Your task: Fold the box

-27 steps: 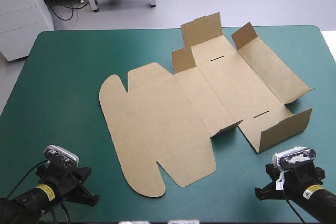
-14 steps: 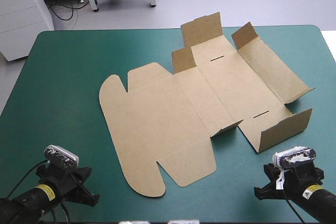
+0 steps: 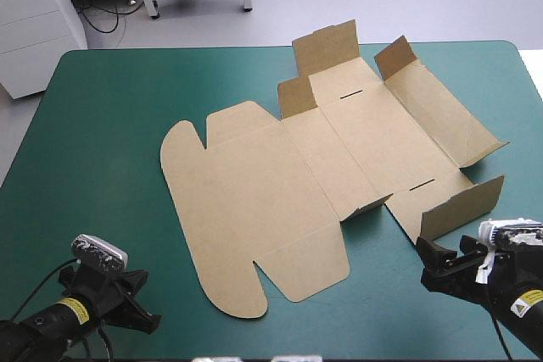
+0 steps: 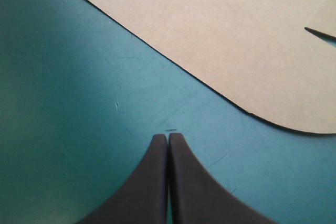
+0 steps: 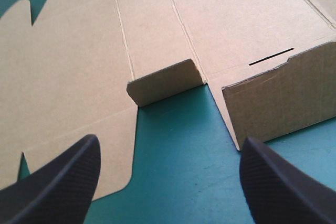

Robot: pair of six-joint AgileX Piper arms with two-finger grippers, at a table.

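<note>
- Box (image 3: pixel 280 184), a cut sheet of brown board, is lying open and mostly flat at the middle of the teal-green table cover (image 3: pixel 102 125). It is running from its rounded lid panel (image 3: pixel 221 209) at 8 o'clock toward the base at 2 o'clock.
- Side flaps are standing up: three short ones at the far end, around 12 to 1 o'clock, and a longer wall (image 3: pixel 462 208) at 4 o'clock.
- A small flap (image 5: pixel 165 82) is lifting slightly off the cover near the sheet's middle.
- Left gripper (image 3: pixel 144 303) is sitting at 7 o'clock, near the lid panel's curved edge but not touching it. Its black fingers (image 4: pixel 152 182) are pressing together into one point over bare cover.
- Right gripper (image 3: pixel 427 264) is hovering at 5 o'clock, just beside the longer wall. Its fingers are standing wide apart and gripping nothing, with the small flap and the wall lying ahead of them.
</note>
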